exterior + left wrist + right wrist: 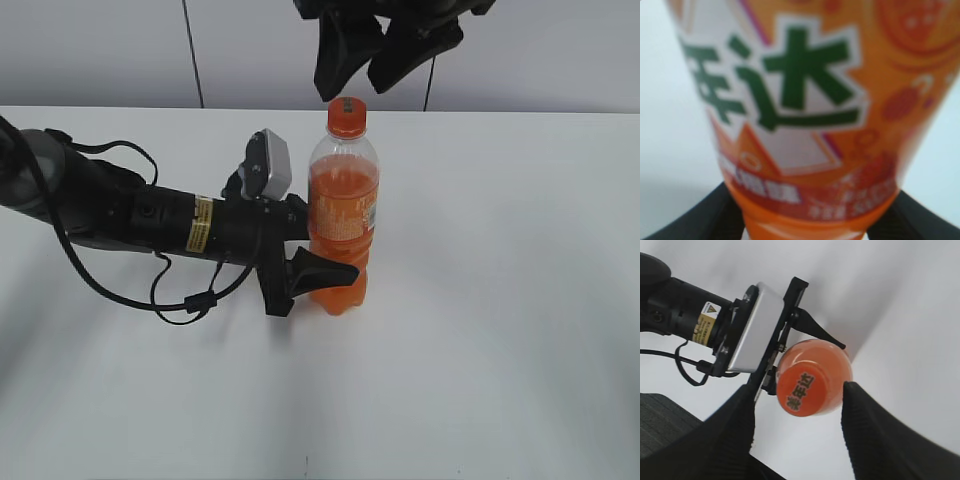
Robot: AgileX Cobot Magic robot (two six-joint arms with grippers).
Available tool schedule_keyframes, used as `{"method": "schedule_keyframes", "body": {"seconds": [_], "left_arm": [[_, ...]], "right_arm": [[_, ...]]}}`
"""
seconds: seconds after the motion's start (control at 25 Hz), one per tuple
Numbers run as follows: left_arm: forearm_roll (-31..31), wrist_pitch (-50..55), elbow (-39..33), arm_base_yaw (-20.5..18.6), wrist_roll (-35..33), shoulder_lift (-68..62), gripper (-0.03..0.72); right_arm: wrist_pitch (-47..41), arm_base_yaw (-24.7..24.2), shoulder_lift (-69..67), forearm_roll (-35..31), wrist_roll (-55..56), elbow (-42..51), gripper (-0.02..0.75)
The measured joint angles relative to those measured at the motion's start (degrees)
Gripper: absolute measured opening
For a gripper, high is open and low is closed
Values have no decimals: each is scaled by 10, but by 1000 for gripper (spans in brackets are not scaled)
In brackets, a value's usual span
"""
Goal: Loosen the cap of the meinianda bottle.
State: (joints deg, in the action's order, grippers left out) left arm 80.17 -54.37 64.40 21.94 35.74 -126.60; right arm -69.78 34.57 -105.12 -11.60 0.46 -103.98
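Note:
The meinianda bottle (342,220) stands upright on the white table, full of orange drink, and its label fills the left wrist view (805,100). Its orange cap (347,116) sits on top and shows from above with dark characters in the right wrist view (801,392). My left gripper (318,262) is shut on the bottle's lower body from the left, its fingers at both sides (805,220). My right gripper (362,62) hangs open just above the cap, and its two fingers (797,427) flank the cap without touching it.
The left arm (120,215) lies low across the white table (500,330) with a loose black cable (190,300) beside it. A grey wall with dark seams (192,50) stands behind the table.

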Motion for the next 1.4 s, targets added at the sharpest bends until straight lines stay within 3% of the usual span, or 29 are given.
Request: {"method": "schedule_keyframes", "body": {"seconds": [0.16,0.68,1.0,1.2,1.4], "left_arm": [[0,0,0,0,0,0,410],[0,0,0,0,0,0,410],[1,0,0,0,0,0,410],[1,0,0,0,1,0,410],[1,0,0,0,1,0,410]], "right_arm": [[0,0,-2,22,1,5,417],[0,0,-29,-6,-5,7,414],[-1,0,-29,2,-5,7,278],[-1,0,-29,11,-17,7,276],[-1,0,-29,11,-110,7,276]]}}
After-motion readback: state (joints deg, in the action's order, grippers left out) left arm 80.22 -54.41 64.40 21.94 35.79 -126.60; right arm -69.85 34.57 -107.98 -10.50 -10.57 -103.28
